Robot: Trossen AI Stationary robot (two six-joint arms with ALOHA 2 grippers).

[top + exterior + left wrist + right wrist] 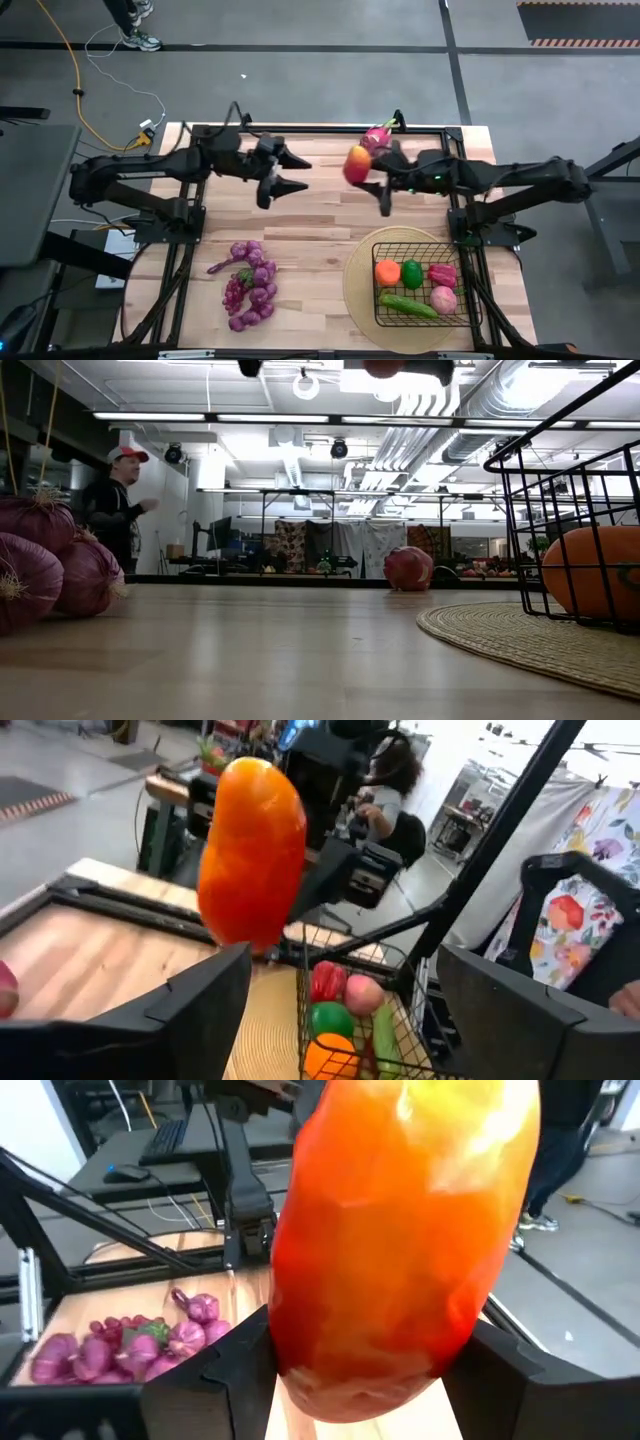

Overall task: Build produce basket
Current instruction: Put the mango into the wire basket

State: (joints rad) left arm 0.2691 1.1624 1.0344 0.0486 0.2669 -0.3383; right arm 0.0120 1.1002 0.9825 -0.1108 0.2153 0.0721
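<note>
My right gripper (372, 172) holds an orange-red fruit (356, 163) in the air over the table's far middle. My left gripper (297, 173) stands open just to the fruit's left, pointing at it, with nothing between its fingers; its wrist view shows the fruit (250, 850) ahead. The black wire basket (470, 300) sits on a round woven mat (358, 285) at the near right and holds an orange (388, 272), green pepper (411, 272), red pepper (441, 274), pink fruit (443, 299) and cucumber (407, 306). Purple onions and a small bunch of red grapes (248, 285) lie near left. A dragon fruit (377, 137) lies at the far edge. My right gripper pinches the orange-red fruit between its two fingers, one finger (225, 1375) on each of two opposite sides (300, 1350). The fingers come in about level from the table's right. The fruit stands upright with its long axis up, lifted clear of the table.
Bare wood lies between the onions and the mat and under both grippers. Black frame rails (300, 128) run along the table's far and side edges. A person (120, 500) stands in the room beyond the table.
</note>
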